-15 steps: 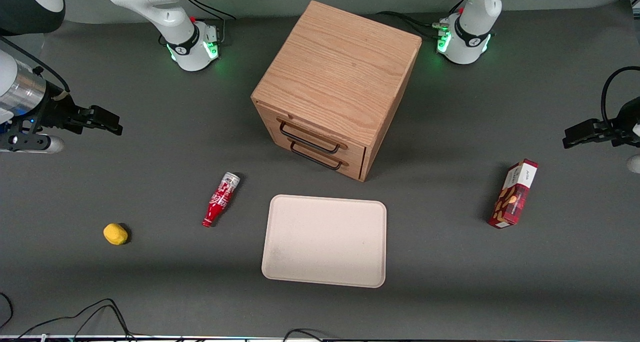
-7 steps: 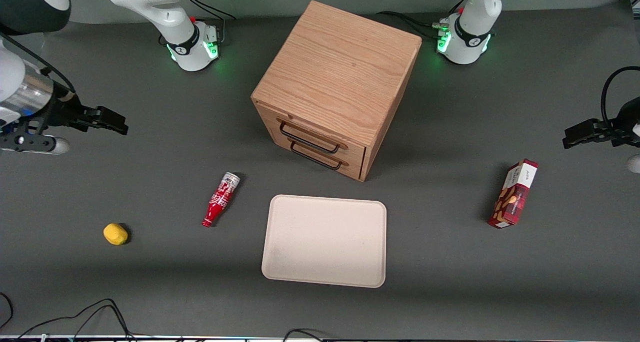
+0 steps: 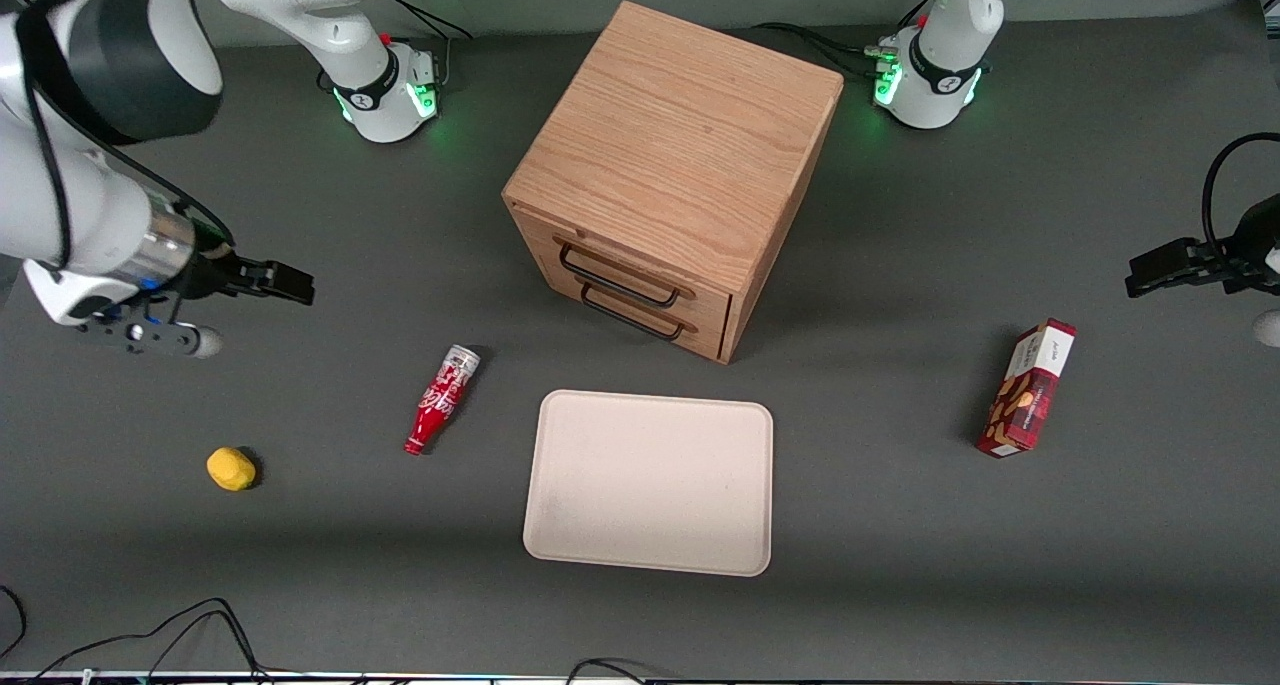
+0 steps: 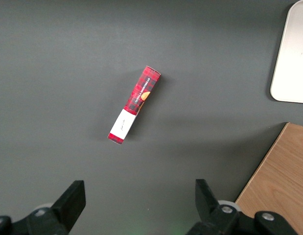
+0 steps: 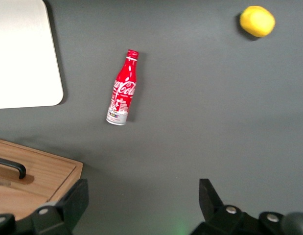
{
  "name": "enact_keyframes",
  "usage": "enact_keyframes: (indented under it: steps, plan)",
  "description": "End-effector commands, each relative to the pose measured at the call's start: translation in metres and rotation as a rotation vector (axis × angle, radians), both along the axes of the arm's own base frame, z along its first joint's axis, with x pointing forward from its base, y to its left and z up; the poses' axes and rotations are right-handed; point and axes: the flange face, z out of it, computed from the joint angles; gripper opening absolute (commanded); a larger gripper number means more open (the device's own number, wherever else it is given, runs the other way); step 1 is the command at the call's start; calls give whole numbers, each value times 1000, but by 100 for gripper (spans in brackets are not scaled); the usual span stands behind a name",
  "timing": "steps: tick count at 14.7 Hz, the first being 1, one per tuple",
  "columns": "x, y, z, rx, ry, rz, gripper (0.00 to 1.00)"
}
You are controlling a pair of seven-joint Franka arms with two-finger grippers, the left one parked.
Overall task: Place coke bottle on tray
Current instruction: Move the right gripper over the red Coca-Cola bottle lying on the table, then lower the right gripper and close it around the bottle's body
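Coke bottle (image 3: 442, 400) lying flat on the counter (image 3: 300, 565) just beside the tray (image 3: 650, 482), neck nearest the front camera. Tool (image 3: 285, 284) above the counter, well apart, spread wide and empty. Likely to roll or slip if pinched off-centre. Script lettering plain from the right wrist only; snack box (image 3: 1027, 388) visible from the front.

dark grey table (image 3: 900, 585), wooden drawer cabinet (image 3: 680, 155) mid-table, even light.

White "Coca-Cola" script (partly legible) on coke bottle (image 5: 123, 89).
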Motion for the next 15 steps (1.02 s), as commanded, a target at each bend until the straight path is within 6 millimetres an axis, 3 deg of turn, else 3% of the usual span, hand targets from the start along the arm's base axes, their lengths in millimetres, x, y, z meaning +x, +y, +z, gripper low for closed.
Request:
enact_keyframes:
  steps: [1,3,7,9,13,15]
  plan:
    - [22,12,-36,9,16,-44,100]
    - [30,28,-69,-7,35,-66,100]
    - [48,31,-136,-22,47,-70,100]
    - [45,31,-152,-34,26,-114,100]
    - [19,50,-200,-34,-56,-238,100]
    - [18,56,-221,-54,-85,-274,100]
